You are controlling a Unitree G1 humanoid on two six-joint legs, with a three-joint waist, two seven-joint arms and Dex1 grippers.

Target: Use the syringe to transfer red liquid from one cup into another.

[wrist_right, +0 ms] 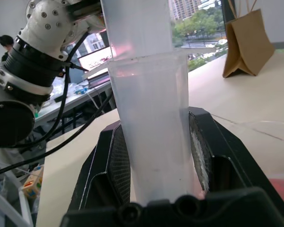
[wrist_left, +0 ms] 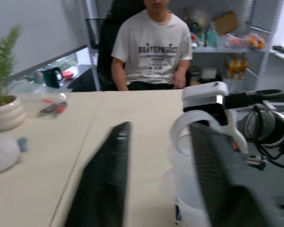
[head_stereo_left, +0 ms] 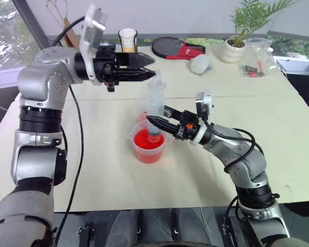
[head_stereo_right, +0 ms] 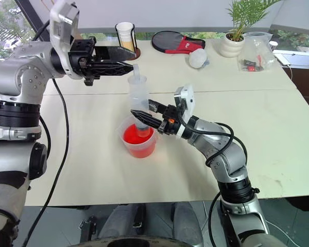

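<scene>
Here the right hand (head_stereo_left: 155, 125) clamps the syringe (head_stereo_left: 155, 105) upright, nozzle dipped in the cup (head_stereo_left: 148, 145) of red liquid (head_stereo_left: 144, 140) on the tabletop (head_stereo_left: 278, 128), seemingly steadying it so the left hand (head_stereo_left: 150, 68), fingers parted beside the plunger top, can work it.

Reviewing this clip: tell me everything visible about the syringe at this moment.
The syringe is a wide, clear plastic barrel standing roughly upright, its lower end dipped into the cup of red liquid on the table. The right gripper is shut on the lower barrel, black fingers on both sides. The translucent white plunger top sits beside the left gripper, whose fingers stand apart, the right-hand one at the plunger's ring handle in the wrist view. The barrel looks mostly empty.
</scene>
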